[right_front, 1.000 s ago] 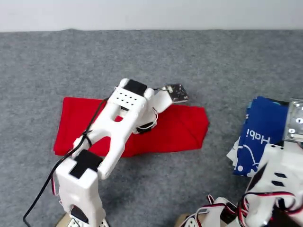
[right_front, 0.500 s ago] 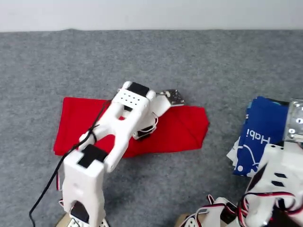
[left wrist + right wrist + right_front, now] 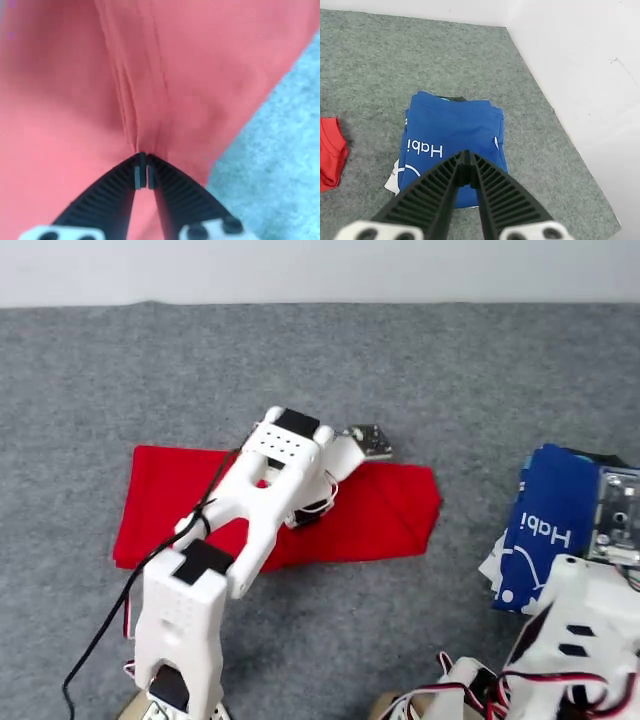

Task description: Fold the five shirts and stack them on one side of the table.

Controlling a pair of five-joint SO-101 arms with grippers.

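Grey mat (image 3: pixel 450 370): red shirt (image 3: pixel 380 515) centre, left arm lying across it; folded blue shirt (image 3: pixel 555 500) at right edge.
left gripper (image 3: pixel 141 172): pinched closed on red shirt crease.
right gripper (image 3: pixel 465 169): closed, empty, above blue shirt.

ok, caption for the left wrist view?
Left gripper shut on a fold of the red shirt, grey mat alongside.

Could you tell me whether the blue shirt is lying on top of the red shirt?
No, the blue shirt lies apart from the red shirt, with bare grey mat between them.
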